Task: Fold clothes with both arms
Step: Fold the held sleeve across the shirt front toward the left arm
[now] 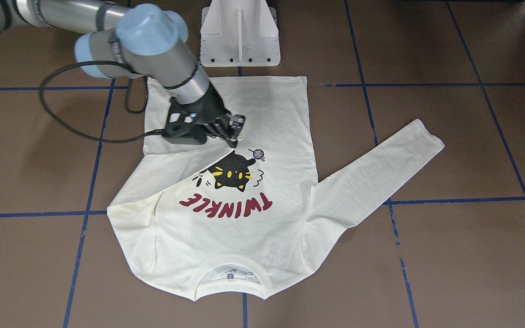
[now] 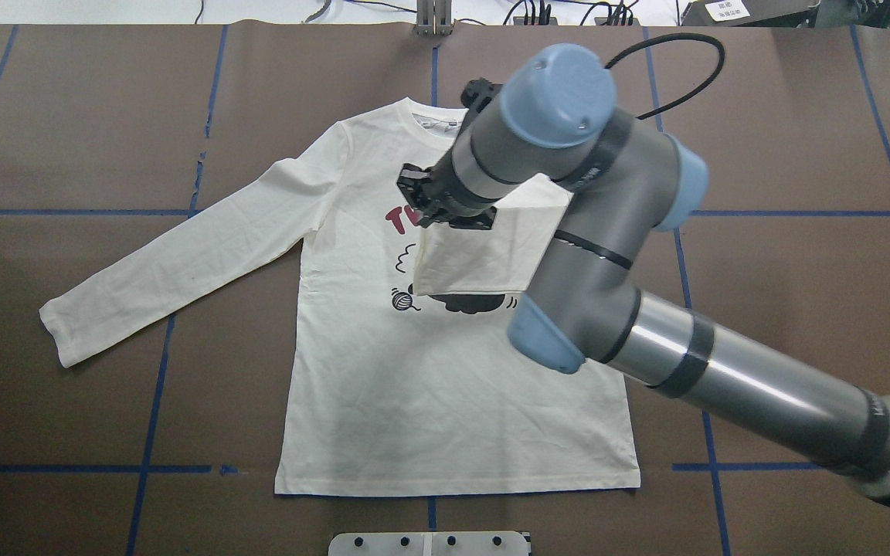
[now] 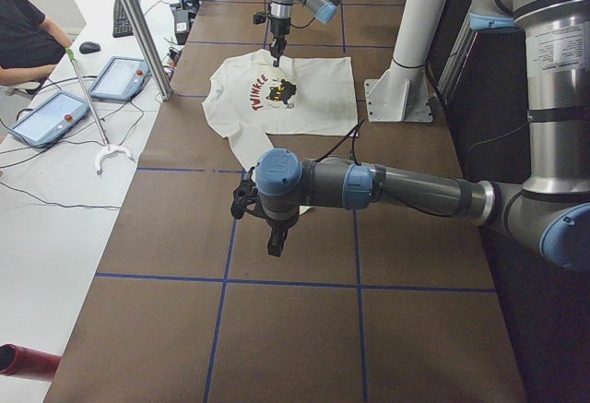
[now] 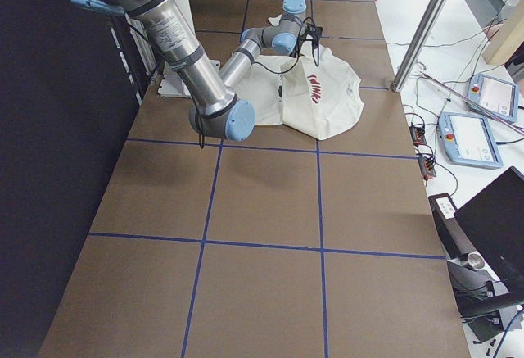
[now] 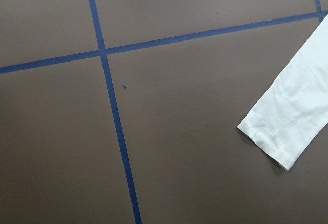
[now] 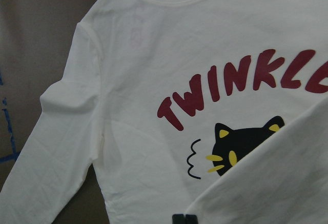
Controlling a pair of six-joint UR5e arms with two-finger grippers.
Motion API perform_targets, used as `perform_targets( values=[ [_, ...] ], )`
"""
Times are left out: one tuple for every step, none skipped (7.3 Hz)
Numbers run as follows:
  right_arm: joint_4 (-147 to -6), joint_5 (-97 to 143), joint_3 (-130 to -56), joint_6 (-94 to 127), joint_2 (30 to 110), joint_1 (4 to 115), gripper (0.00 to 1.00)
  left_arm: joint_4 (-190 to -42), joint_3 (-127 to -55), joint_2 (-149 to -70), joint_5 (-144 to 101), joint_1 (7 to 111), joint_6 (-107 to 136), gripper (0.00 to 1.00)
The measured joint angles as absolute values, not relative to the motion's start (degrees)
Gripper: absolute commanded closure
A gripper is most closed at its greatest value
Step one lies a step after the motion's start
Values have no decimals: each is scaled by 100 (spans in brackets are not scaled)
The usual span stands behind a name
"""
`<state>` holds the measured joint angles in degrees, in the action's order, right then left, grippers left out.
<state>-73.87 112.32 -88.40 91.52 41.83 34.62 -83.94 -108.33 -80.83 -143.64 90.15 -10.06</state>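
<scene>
The cream long-sleeved shirt [image 2: 414, 401] lies flat with its print up: black cat [image 1: 233, 173] and maroon "TWINKLE" lettering [image 6: 241, 80]. My right gripper [image 1: 234, 140] hangs just above the chest, shut on the cuff of one sleeve [image 2: 484, 255], which it holds folded across the print. The other sleeve [image 2: 182, 255] stretches out flat; its cuff [image 5: 292, 121] shows in the left wrist view. Only the exterior left view shows my left gripper [image 3: 274, 242], which hovers over bare table beside that sleeve. I cannot tell whether it is open or shut.
The white pedestal base [image 1: 239, 32] stands just beyond the shirt's hem. Blue tape lines [image 1: 84, 214] grid the brown table. Off the table's far side are a metal pole [image 3: 138, 25], two tablets [image 3: 120, 78] and a seated person [image 3: 28, 34].
</scene>
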Motion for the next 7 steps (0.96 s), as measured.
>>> perform_targets(
  values=[
    [-7408, 10786, -8253, 9220, 3603, 3127, 100, -8394, -10855, -8084, -14407, 9015, -999, 0],
    [-7187, 10364, -7685, 9250, 3203, 2836, 100, -8393, -10872, -8086, -14429, 9012, -995, 0],
    [-6833, 10126, -7092, 9267, 2872, 2680, 32, -8396, -10883, -8086, -14439, 9010, -992, 0],
    [-6568, 9960, -6627, 9275, 2621, 2597, 14, -8399, -10899, -8099, -14445, 9006, -985, 0],
    [-6431, 9775, -6345, 9296, 2457, 2529, 2, -8404, -10940, -8123, -14474, 8997, -951, 0],
    [-6381, 9648, -6184, 9357, 2329, 2489, 1, -8546, -10973, -8149, -14578, 8940, -833, 0],
    [-6378, 9601, -6179, 9445, 2269, 2479, 1, -8913, -10956, -8169, -14703, 8774, -520, 0]
  ],
)
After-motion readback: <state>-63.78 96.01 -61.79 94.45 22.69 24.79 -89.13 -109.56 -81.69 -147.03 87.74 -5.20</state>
